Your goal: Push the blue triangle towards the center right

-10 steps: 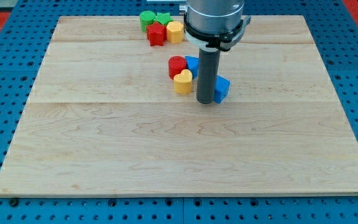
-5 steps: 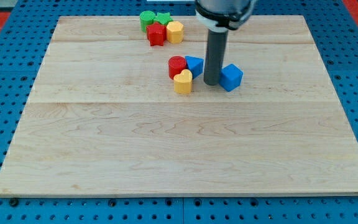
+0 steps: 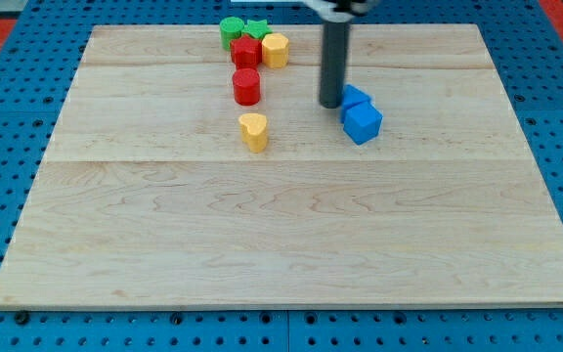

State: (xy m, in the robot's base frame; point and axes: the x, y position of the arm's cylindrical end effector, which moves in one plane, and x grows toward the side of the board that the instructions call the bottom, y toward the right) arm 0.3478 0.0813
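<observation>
The blue triangle [image 3: 357,96] lies right of the board's centre, touching the top edge of a blue cube [image 3: 364,123]. My tip [image 3: 332,105] stands on the wooden board [image 3: 164,225], right against the blue triangle's left side. The dark rod rises from there out of the view's top.
A red cylinder [image 3: 246,86] and a yellow heart [image 3: 253,130] lie apart, left of my tip. At the board's top edge a green cylinder [image 3: 231,29], a green star [image 3: 257,27], a red block [image 3: 245,53] and a yellow block [image 3: 276,49] cluster together.
My tip moved up the view. The blue triangle slid right to the blue cube. The red cylinder moved up and left; the yellow heart moved left.
</observation>
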